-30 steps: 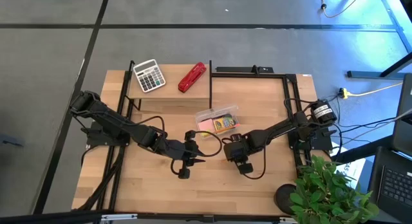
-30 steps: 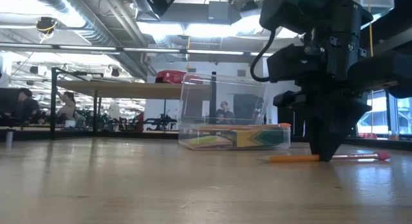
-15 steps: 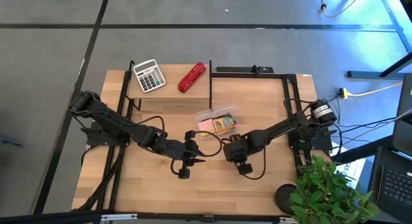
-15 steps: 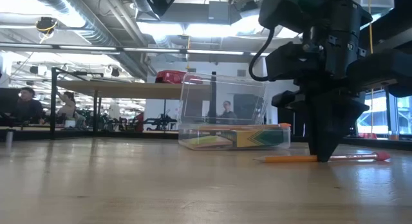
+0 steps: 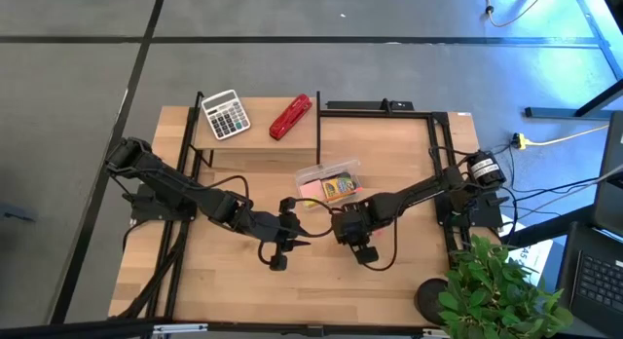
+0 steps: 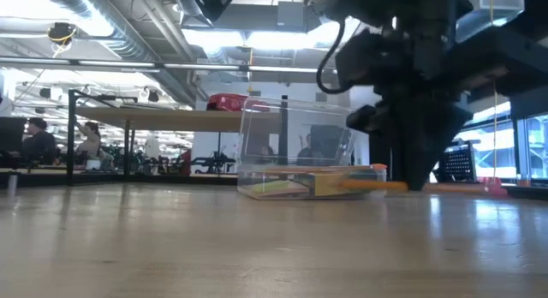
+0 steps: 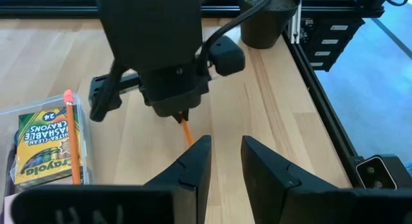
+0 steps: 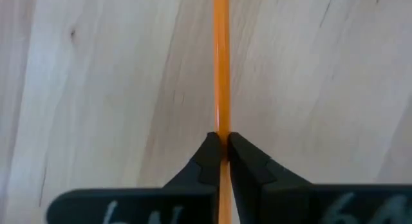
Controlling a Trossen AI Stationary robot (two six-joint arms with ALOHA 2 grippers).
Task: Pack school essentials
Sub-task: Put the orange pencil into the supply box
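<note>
My right gripper [image 5: 350,229] is shut on an orange pencil [image 6: 368,185] with a pink eraser end [image 6: 495,188], near the table's middle. The clear plastic box [image 5: 329,181] stands just beyond it. Inside lie the yellow-green crayon box [image 7: 45,143], a second orange pencil [image 7: 72,147] on top of it, and a pink pad [image 5: 311,188]. My left gripper [image 7: 225,163] is open and hovers just left of the right one, touching nothing. Scissors, yellow block and pen do not show. My right gripper pinches the pencil's shaft [image 8: 221,124] near its middle between the two fingertips [image 8: 209,153]. It comes from above, pointing down, with the fingers across the pencil. The pencil sits level in the hold, lifted a little off the table.
A grey-white calculator [image 5: 225,114] and a red stapler [image 5: 290,117] sit on the raised shelf at the far left. A potted plant [image 5: 487,290] stands at the near right corner. A black frame [image 5: 433,134] borders the table. People sit in the room behind.
My right gripper has moved a little toward the table's left edge and risen, staying shut. The pencil, which lay on the table under it, first slid left and is now lifted off the wood, still level.
</note>
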